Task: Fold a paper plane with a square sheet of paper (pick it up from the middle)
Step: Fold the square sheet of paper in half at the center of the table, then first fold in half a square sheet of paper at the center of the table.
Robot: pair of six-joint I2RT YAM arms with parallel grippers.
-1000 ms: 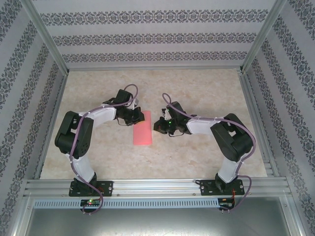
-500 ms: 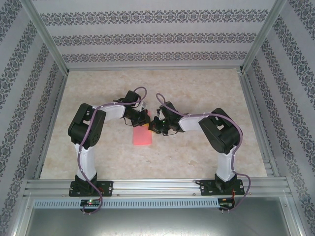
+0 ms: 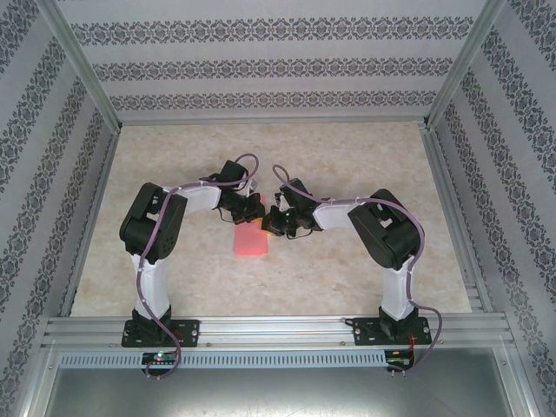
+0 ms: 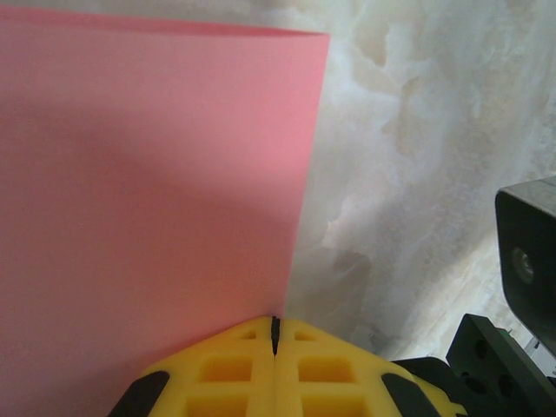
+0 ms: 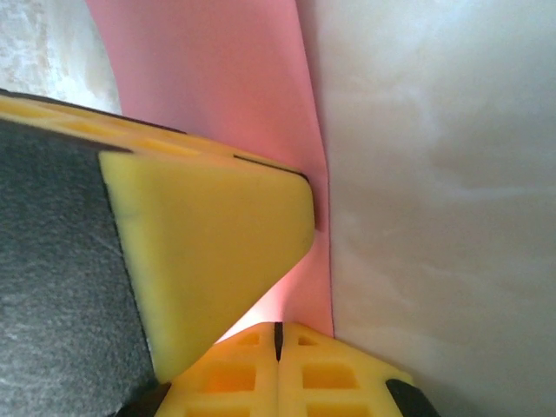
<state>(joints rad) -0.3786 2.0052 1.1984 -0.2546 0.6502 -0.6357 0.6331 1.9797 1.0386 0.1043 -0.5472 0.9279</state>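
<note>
The sheet of paper [image 3: 251, 239] is laid flat on the desk [image 3: 347, 156], near its middle, between the two arms. The left hand [image 3: 254, 211] is set over the sheet's far half, and the right hand [image 3: 267, 222] is set at its right edge, just beside the left hand.

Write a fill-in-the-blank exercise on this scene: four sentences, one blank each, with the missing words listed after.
1. The paper lying on the table is ___ in colour.
2. The jaws of the right gripper are ___, with no gap between them.
3. In the top view, the paper lies ___ the left gripper and the right gripper.
4. The right gripper's fingers are ___ in colour.

Missing words: pink; shut; between; yellow.
</note>
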